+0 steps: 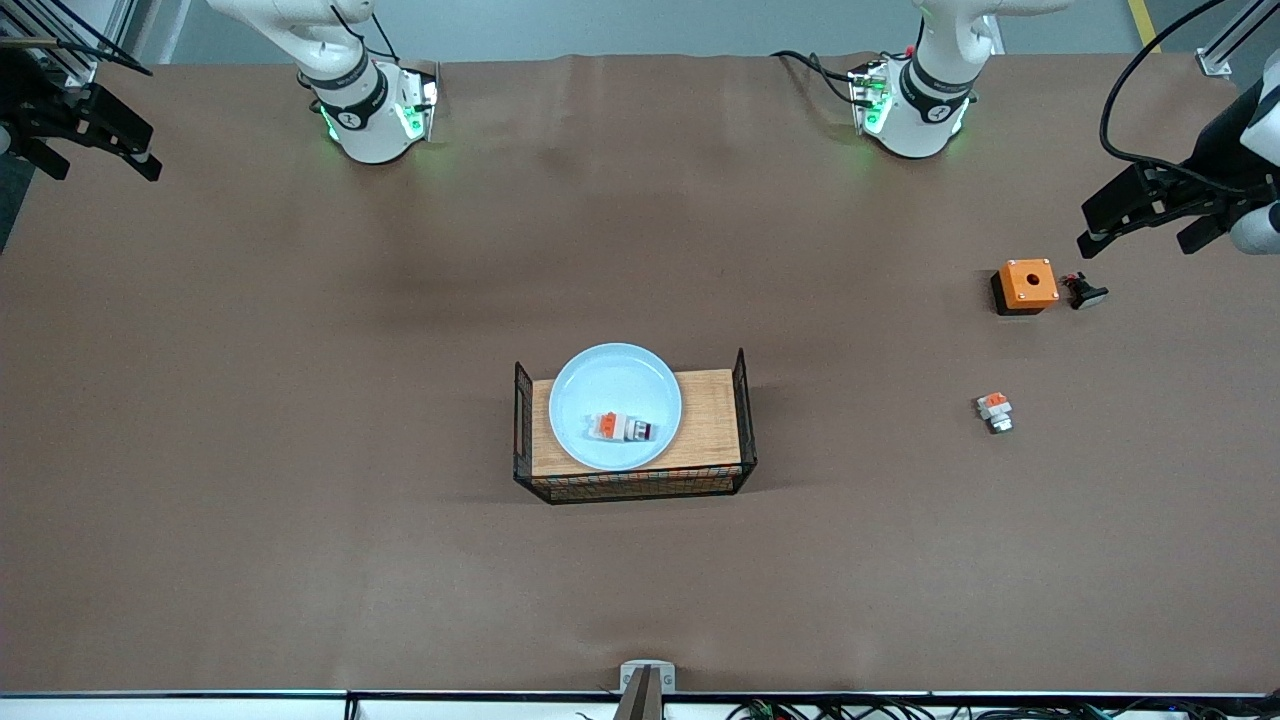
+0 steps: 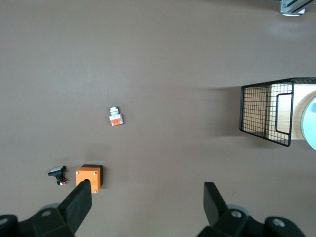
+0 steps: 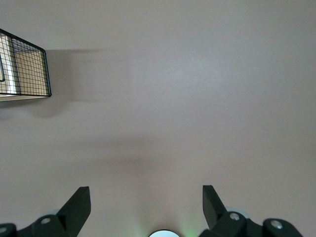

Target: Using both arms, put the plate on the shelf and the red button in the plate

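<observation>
The pale blue plate (image 1: 615,405) lies on the wooden tray (image 1: 710,420) at the middle of the table. The red button (image 1: 622,428), a small white-grey block with an orange patch, lies in the plate on the part nearest the front camera. My left gripper (image 1: 1135,240) is open and empty in the air at the left arm's end of the table, over bare cloth beside the orange box. In the left wrist view (image 2: 148,200) the plate's edge (image 2: 311,123) shows. My right gripper (image 1: 100,165) is open and empty at the right arm's end; it also shows in the right wrist view (image 3: 146,202).
The tray has black wire mesh ends (image 2: 266,113) (image 3: 24,69). An orange box with a hole (image 1: 1026,285) (image 2: 89,177) and a small black part (image 1: 1085,292) (image 2: 58,174) lie near the left gripper. A white-and-orange block with a silver end (image 1: 995,411) (image 2: 115,117) lies nearer the front camera.
</observation>
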Controlling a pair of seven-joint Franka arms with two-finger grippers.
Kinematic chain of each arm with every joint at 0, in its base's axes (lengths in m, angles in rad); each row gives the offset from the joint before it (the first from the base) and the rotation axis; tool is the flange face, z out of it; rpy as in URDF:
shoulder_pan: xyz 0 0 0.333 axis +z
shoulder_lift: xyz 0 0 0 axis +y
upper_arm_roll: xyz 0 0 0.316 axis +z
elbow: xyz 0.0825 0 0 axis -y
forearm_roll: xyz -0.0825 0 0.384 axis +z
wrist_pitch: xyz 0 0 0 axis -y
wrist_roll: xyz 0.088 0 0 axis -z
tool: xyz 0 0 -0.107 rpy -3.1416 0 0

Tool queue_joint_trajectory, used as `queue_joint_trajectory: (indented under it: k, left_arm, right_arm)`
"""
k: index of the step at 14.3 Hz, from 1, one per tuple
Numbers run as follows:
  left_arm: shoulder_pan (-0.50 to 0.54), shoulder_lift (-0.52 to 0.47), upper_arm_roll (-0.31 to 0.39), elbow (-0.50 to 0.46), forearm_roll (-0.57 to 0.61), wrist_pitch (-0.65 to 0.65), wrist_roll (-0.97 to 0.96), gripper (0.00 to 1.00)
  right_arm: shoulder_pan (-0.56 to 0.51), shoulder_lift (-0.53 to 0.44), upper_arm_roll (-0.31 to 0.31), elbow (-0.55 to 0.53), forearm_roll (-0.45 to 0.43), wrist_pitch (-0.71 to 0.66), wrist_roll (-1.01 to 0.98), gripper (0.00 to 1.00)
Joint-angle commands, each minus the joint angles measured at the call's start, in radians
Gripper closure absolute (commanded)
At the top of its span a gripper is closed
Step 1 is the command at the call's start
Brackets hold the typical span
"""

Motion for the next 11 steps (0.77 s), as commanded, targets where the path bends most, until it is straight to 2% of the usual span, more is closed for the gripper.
queue_joint_trajectory:
  k: [1,11]
  left_arm:
    - [0.000,-0.003,-0.004,0.001,0.007,0.011,0.007,0.00]
    - [0.002,-0.004,-0.006,0.001,0.005,0.028,0.015,0.00]
  right_arm:
    - [0.003,0.014,-0.001,0.027,0.001,-0.006,-0.006,0.00]
    - [0.003,0.014,-0.001,0.033,0.002,-0.008,-0.006,0.00]
